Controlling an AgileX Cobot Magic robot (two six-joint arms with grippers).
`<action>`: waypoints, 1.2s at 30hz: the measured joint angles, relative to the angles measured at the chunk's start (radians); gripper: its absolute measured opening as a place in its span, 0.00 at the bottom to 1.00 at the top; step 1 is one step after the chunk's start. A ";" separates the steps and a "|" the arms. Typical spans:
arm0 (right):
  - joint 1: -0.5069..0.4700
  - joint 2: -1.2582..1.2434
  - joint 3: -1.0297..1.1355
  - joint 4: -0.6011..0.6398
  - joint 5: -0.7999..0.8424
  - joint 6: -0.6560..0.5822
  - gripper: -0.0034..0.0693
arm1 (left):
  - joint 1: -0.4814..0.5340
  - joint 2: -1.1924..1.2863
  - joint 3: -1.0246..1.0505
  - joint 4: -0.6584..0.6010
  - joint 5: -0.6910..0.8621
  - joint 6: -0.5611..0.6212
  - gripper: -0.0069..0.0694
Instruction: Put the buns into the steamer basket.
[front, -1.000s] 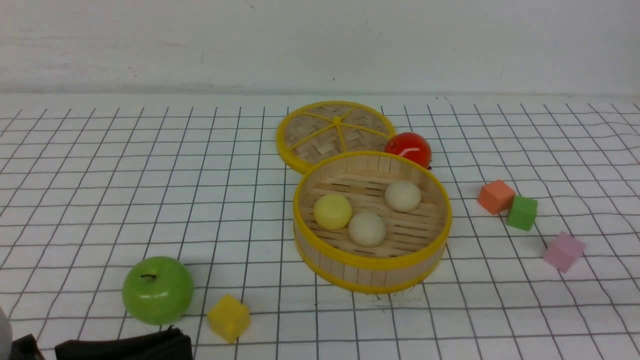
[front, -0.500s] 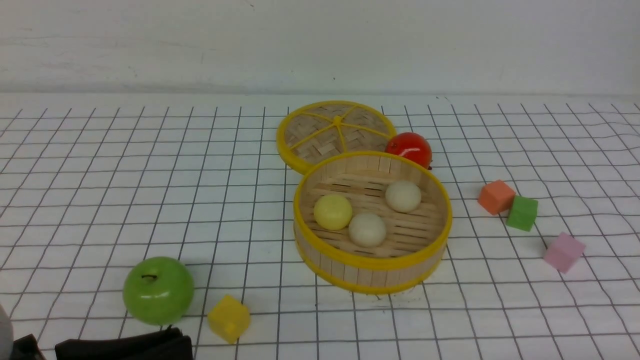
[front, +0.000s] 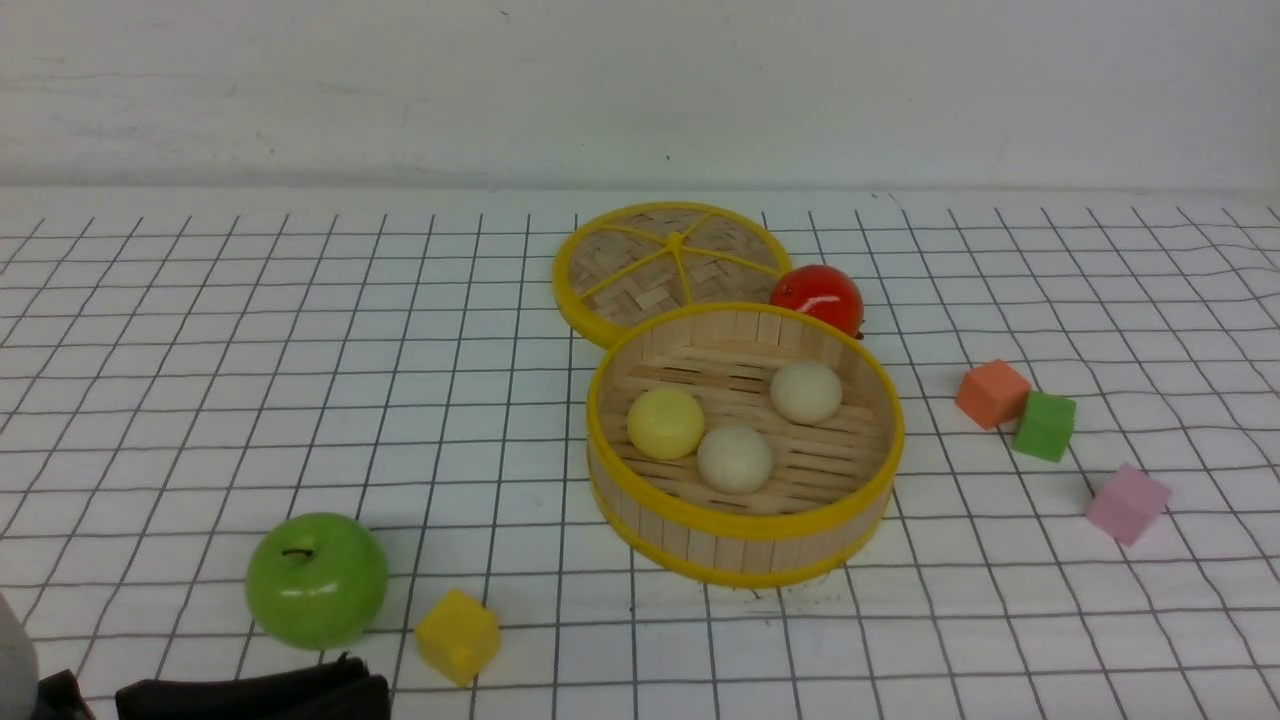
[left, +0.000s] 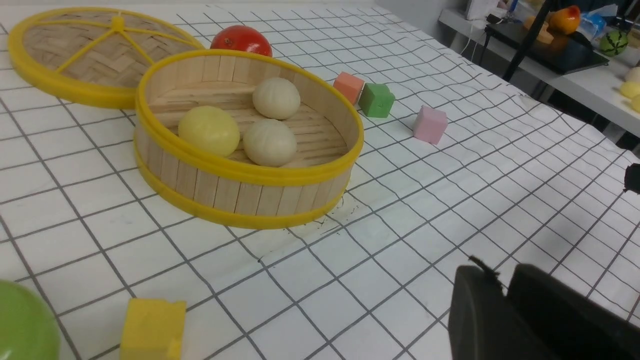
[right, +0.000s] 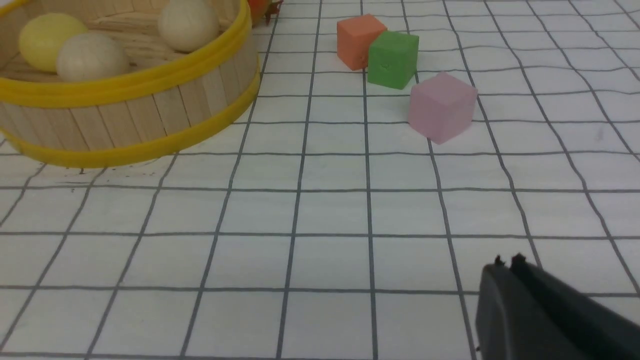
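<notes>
The right tool (right: 506, 265) has its two dark fingers pressed together, it holds nothing and hovers over the bare white gridded table (front: 300, 380), well apart from the basket. The left tool (left: 502, 295) is raised over the near left edge of the table; its fingers show a narrow gap between them, but I cannot tell if it is really open, and nothing is between them. Near it lie a green apple (front: 316, 580) and a yellow cube (front: 458, 636). The basket (front: 745, 540) stands near the middle of the table: round, shallow, with upright wooden slats, a slatted floor and yellow rims. Inside rest the three buns, all smooth and round: a pale yellow bun (front: 665, 423) on the left, a cream bun (front: 734, 458) just beside it toward the front, and a second cream bun (front: 806, 391) further back. Behind the basket lies the flat woven lid (front: 665, 265), and a red fruit (front: 817, 297) sits beside it. To the right are an orange cube (front: 991, 393) touching a green cube (front: 1044, 425), and a pink cube (front: 1127, 503) nearby.
</notes>
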 joint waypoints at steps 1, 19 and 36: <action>0.000 0.000 0.000 0.000 -0.001 0.000 0.04 | 0.000 0.000 0.000 0.000 0.000 0.000 0.20; 0.000 0.000 0.000 0.003 -0.002 0.000 0.05 | 0.190 -0.139 0.004 0.043 -0.060 -0.009 0.07; 0.000 0.000 0.000 0.004 -0.002 0.000 0.08 | 0.632 -0.511 0.300 0.137 0.332 -0.115 0.07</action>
